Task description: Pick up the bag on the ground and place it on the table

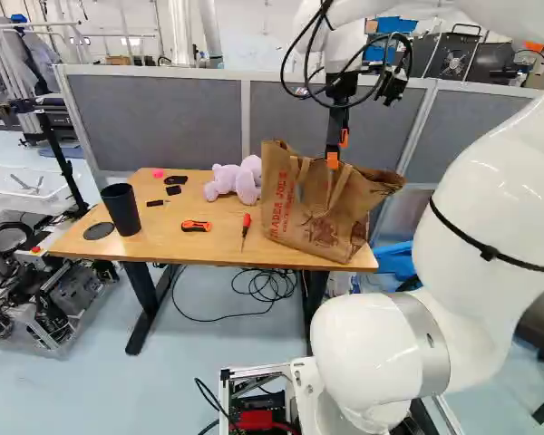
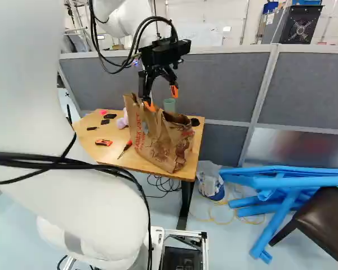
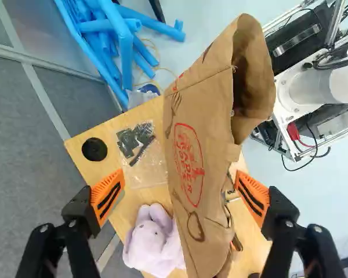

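Observation:
The brown paper bag (image 1: 295, 213) stands tilted on the right part of the wooden table (image 1: 168, 237), its handles showing near the top. Over it hangs my gripper (image 2: 162, 98), fingertips close to the bag's upper edge in the right base view. Seen from the wrist, the gripper (image 3: 180, 198) is open, its orange-padded fingers wide apart on either side of the bag (image 3: 188, 145). Neither finger is clamped on the paper; whether one brushes it I cannot tell.
A purple plush toy (image 1: 236, 179), black cup (image 1: 121, 209), orange tool (image 1: 196, 226) and red screwdriver (image 1: 246, 228) share the table. Behind runs a grey partition (image 1: 163, 118). Blue tubes (image 2: 281, 183) and a dark seat (image 2: 324, 216) are at the right of the right base view.

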Controlling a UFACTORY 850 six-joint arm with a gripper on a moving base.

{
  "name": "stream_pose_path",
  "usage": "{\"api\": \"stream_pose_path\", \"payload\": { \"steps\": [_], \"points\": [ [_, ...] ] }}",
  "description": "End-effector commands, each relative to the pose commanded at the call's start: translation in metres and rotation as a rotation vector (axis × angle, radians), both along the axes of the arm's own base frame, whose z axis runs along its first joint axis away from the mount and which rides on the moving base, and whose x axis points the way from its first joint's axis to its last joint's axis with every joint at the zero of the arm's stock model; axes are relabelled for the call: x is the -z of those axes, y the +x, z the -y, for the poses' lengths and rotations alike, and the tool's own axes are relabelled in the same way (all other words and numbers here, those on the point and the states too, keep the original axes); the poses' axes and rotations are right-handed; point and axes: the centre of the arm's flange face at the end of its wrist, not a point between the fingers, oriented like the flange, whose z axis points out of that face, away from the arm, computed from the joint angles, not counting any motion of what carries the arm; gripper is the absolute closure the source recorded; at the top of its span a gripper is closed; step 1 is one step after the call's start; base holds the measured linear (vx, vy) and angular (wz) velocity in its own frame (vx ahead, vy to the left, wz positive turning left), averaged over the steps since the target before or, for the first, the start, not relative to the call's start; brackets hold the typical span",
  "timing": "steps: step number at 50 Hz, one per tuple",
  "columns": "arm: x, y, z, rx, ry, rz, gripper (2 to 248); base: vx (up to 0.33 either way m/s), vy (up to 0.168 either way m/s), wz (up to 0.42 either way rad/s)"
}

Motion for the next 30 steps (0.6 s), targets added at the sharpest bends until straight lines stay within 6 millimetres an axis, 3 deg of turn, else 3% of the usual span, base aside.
{"api": "stream_pose_path", "payload": {
  "steps": [30],
  "points": [
    [-0.0035,-0.0015,-0.0009,-0.002,0.000,0.008,3,0.000,0.000,0.000]
  ]
}}
